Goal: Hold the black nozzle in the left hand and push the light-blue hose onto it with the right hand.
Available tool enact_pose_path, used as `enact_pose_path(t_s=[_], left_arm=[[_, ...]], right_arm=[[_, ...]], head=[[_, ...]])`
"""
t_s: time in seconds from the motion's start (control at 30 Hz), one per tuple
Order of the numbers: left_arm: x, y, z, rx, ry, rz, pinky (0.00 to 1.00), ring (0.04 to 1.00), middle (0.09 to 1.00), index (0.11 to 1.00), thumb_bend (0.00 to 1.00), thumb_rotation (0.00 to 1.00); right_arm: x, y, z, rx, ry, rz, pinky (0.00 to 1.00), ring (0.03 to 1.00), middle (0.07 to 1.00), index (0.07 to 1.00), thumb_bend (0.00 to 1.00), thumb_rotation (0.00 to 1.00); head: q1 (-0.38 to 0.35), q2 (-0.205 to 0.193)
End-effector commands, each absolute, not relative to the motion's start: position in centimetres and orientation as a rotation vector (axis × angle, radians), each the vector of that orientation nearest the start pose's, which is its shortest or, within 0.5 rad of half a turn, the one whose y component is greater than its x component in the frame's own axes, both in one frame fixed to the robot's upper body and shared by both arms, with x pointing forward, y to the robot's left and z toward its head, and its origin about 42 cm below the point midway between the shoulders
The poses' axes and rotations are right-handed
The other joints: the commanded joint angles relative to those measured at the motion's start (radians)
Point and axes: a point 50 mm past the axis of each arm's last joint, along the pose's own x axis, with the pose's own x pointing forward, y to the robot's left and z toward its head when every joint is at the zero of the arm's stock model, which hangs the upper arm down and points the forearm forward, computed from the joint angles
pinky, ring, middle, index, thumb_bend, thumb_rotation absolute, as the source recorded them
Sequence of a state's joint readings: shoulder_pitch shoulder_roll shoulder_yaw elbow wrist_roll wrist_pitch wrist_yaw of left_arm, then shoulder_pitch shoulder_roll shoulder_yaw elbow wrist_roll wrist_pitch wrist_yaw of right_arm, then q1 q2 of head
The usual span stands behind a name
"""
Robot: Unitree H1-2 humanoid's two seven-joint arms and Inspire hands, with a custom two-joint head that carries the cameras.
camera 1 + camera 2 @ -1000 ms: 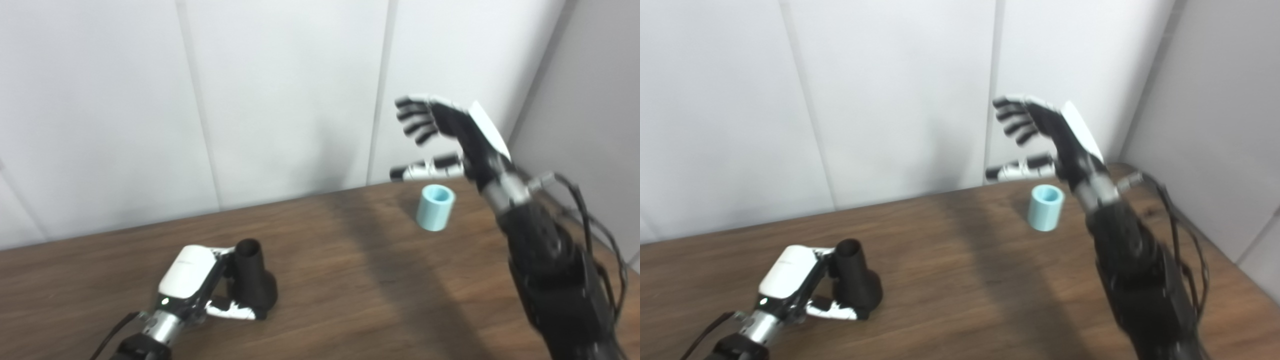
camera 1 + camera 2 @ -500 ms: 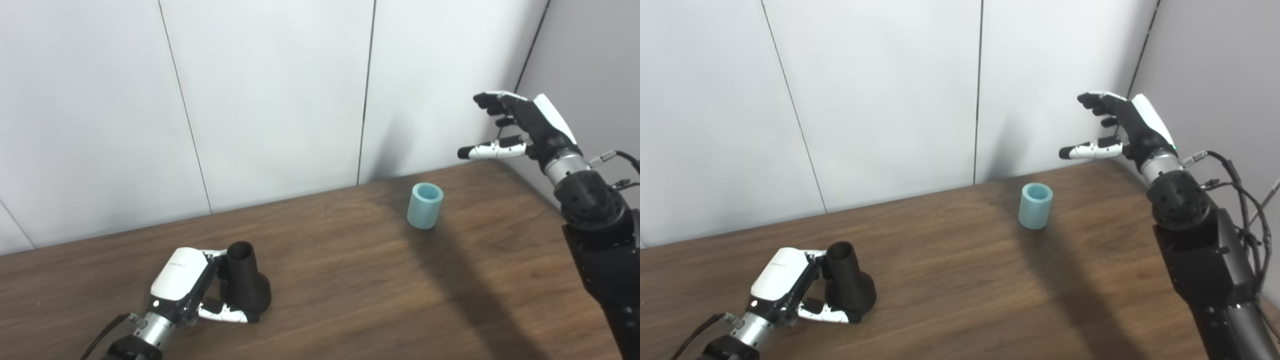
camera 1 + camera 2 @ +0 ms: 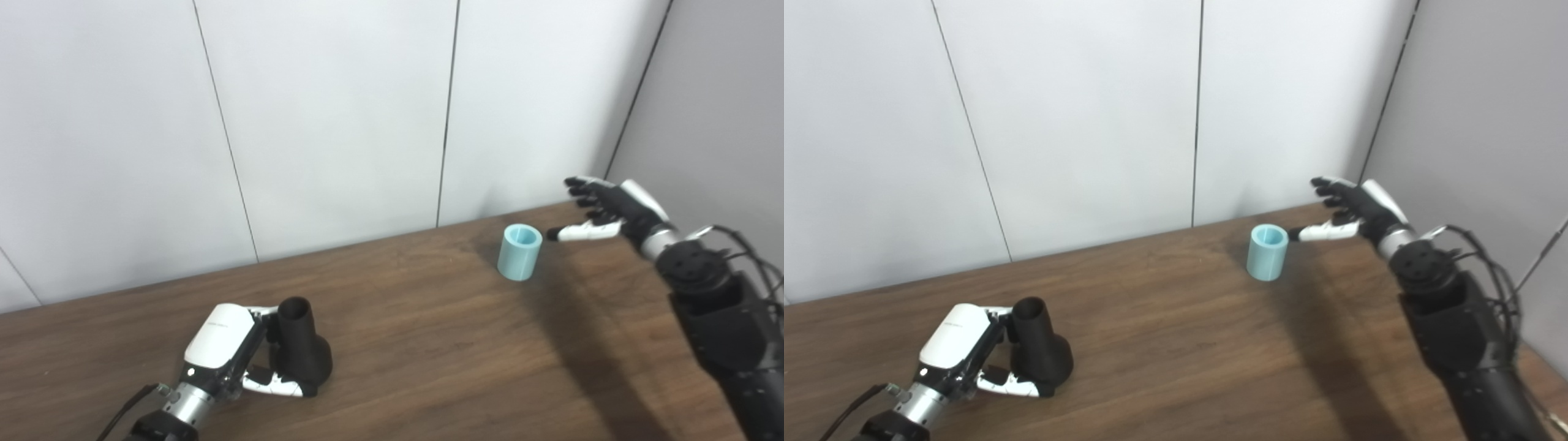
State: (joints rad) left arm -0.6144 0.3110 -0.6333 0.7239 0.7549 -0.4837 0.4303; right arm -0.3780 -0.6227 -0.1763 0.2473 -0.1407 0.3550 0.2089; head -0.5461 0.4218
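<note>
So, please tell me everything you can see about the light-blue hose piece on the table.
The light-blue hose is a short, thick-walled tube, matte like soft plastic or rubber. It stands upright on the wooden table near the far right edge, its open end facing up and showing a hollow inside. Nothing holds it. The right hand is open beside it, thumb tip close to its rim; whether they touch cannot be told.

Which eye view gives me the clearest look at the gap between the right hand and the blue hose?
The left eye view: the right hand is open beside the light-blue hose, with bare table visible between thumb tip and rim. In the right eye view the thumb tip nearly overlaps the rim, so separation is harder to judge.
</note>
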Motion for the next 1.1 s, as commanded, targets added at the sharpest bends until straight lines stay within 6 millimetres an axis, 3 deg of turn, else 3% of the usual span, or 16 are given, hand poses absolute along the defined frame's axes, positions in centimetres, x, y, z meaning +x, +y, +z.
enact_pose_path(t_s=[0.0,0.13,0.3,0.43,0.63,0.8,1.07], left_arm=[[38.0,21.0,4.3,1.175,-0.393,-0.594,0.32,0.426,0.429,0.499,0.53,0.0],[37.9,21.1,4.4,1.171,-0.395,-0.598,0.33,0.424,0.429,0.499,0.53,0.0],[37.5,21.0,4.3,1.167,-0.395,-0.598,0.34,0.429,0.426,0.5,0.52,0.0],[37.3,20.8,3.9,1.161,-0.391,-0.597,0.34,0.429,0.427,0.501,0.52,0.0],[37.3,20.7,3.8,1.167,-0.387,-0.602,0.32,0.419,0.429,0.501,0.52,0.0],[37.3,20.7,3.9,1.166,-0.382,-0.601,0.32,0.42,0.428,0.502,0.52,0.0],[37.3,20.8,3.6,1.167,-0.37,-0.601,0.33,0.43,0.434,0.502,0.52,0.0]], right_arm=[[39.9,-46.0,24.9,-0.595,0.107,-0.189,0.89,0.918,0.93,0.979,0.81,0.33],[40.6,-46.0,23.0,-0.569,0.119,-0.165,0.9,0.922,0.944,1.0,0.86,0.39],[41.1,-45.0,21.5,-0.524,0.127,-0.141,0.87,0.918,0.961,1.0,0.87,0.4],[41.5,-44.5,20.5,-0.523,0.114,-0.118,0.86,0.913,0.966,1.0,0.94,0.43],[41.9,-43.4,19.8,-0.556,0.087,-0.146,0.84,0.887,0.914,0.956,0.94,0.34],[42.1,-43.0,19.8,-0.583,0.063,-0.176,0.86,0.856,0.816,0.837,0.87,0.21],[42.2,-42.5,20.3,-0.682,0.037,-0.124,0.73,0.747,0.732,0.735,0.83,0.09]], head=[[-0.001,0.003],[-0.003,0.009],[0.008,0.016],[0.01,0.019],[0.019,0.025],[0.024,0.032],[0.031,0.039]])
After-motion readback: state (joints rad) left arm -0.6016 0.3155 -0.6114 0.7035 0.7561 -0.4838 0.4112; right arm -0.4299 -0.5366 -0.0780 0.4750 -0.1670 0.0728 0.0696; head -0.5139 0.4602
